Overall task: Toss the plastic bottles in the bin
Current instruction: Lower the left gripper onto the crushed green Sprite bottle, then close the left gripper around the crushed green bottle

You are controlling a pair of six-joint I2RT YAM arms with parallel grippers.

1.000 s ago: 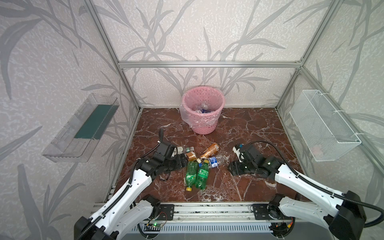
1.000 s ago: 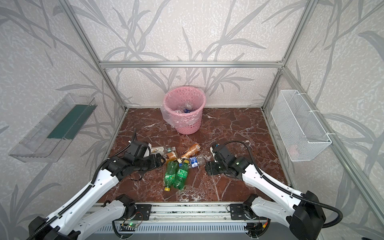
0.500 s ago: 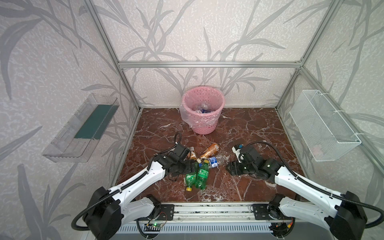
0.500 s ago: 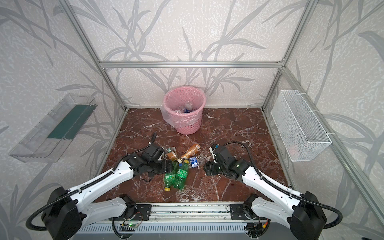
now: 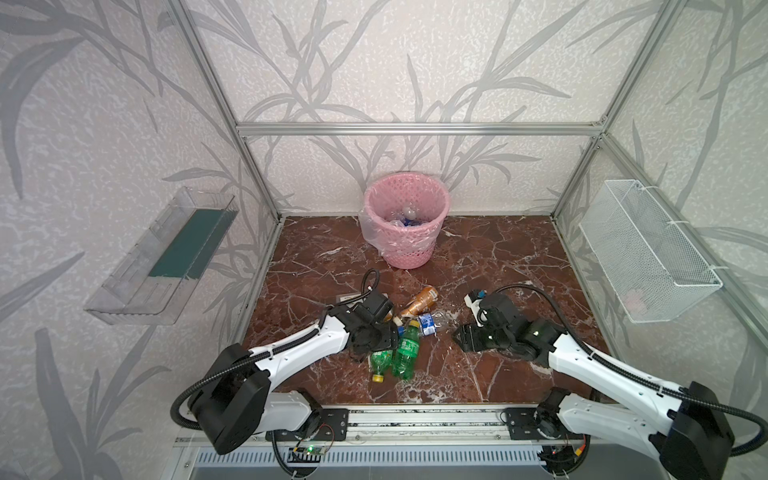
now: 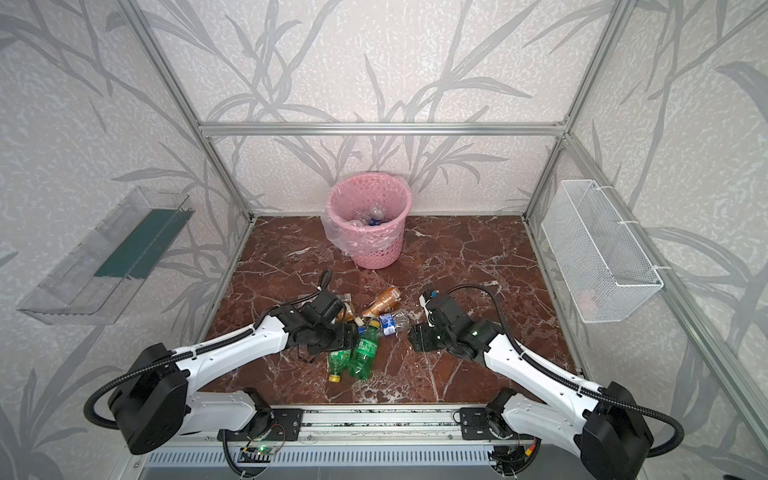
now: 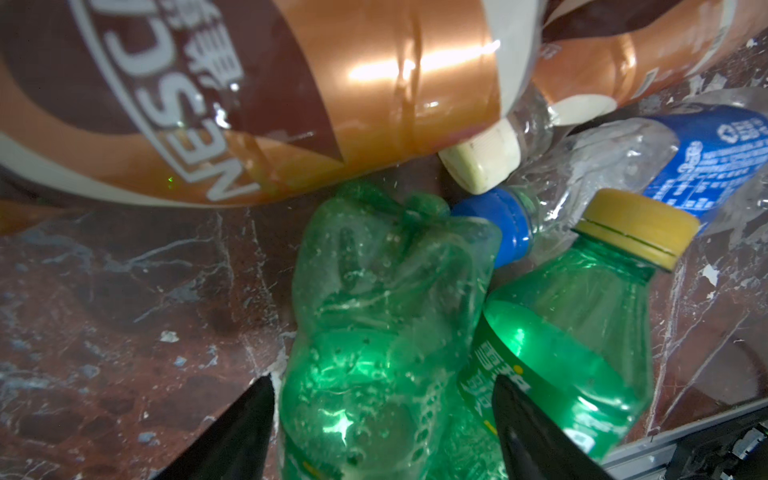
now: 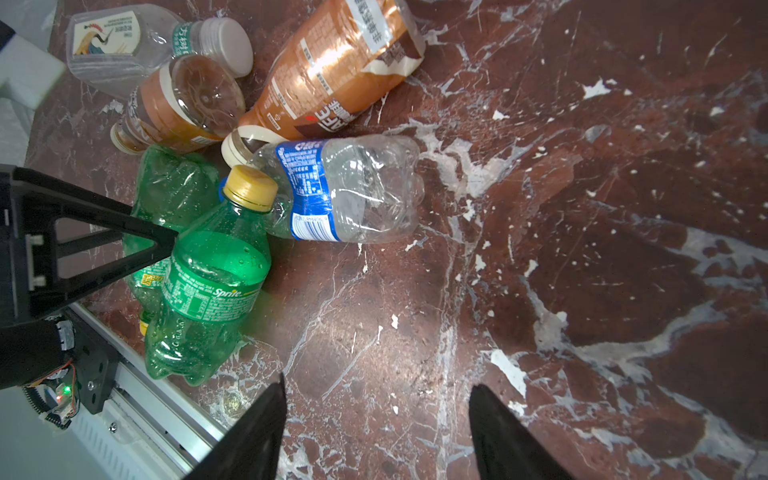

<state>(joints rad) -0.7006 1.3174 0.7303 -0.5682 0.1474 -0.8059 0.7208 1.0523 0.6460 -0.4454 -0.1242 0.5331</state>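
Several plastic bottles lie in a heap mid-floor. A crushed green bottle (image 7: 374,316) lies beside a fuller green bottle (image 8: 212,274) with a yellow cap. A clear blue-labelled bottle (image 8: 340,191), two orange-brown bottles (image 8: 332,70) (image 7: 249,83) and a white-labelled bottle (image 8: 120,41) lie around them. My left gripper (image 7: 380,382) is open, its jaws either side of the crushed green bottle (image 5: 381,361), one finger wedged between the two green ones. My right gripper (image 8: 376,384) stands open over bare floor, right of the heap (image 5: 459,334). The pink bin (image 5: 409,253) stands at the back with bottles inside.
A white wire mesh basket (image 5: 648,253) hangs on the right wall and a clear tray (image 5: 166,257) on the left wall. The aluminium rail (image 5: 415,415) runs along the front edge, a short way in front of the green bottles. Bare marble floor (image 5: 498,257) lies between heap and bin.
My left arm has swung right and down onto the green bottles, and its jaws have narrowed. The right gripper has hardly moved, its jaws slightly closer together.
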